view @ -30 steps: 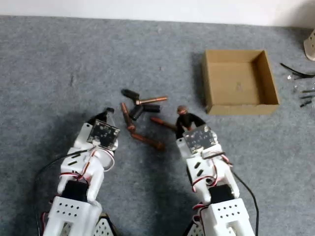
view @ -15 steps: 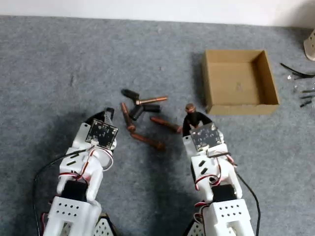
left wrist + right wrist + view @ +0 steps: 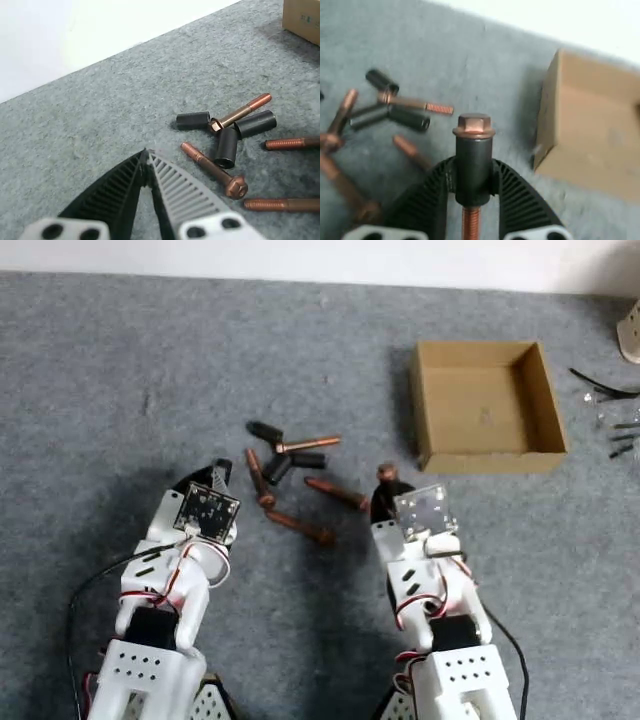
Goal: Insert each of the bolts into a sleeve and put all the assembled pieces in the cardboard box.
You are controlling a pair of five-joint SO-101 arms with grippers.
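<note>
- Grey surface (image 3: 150, 360) carries everything.
- Cardboard box (image 3: 490, 461) sits in the upper right of the high view, open side up. I see no piece inside it.
- Right gripper (image 3: 472, 168) is just right of centre in the high view, below and left of the box. Its fingers are clamped around the assembled piece.
- Left gripper (image 3: 146, 159) is lower left of the pile. Its fingers are closed tip to tip with nothing between them.
- Assembled piece (image 3: 473, 150): a black sleeve with a copper bolt through it, head up and thread showing below the fingers. It stands upright, raised off the surface.
- Loose bolts (image 3: 298, 527) and loose sleeves (image 3: 308, 459) lie in a scatter at centre frame. Some touch or cross each other.
- Step in hand, as I judge it: delivery of the first finished piece.
- The next move calls for carrying it toward the upper right, over the box's near wall, and letting go above the box floor. The remaining parts then need pairing.
</note>
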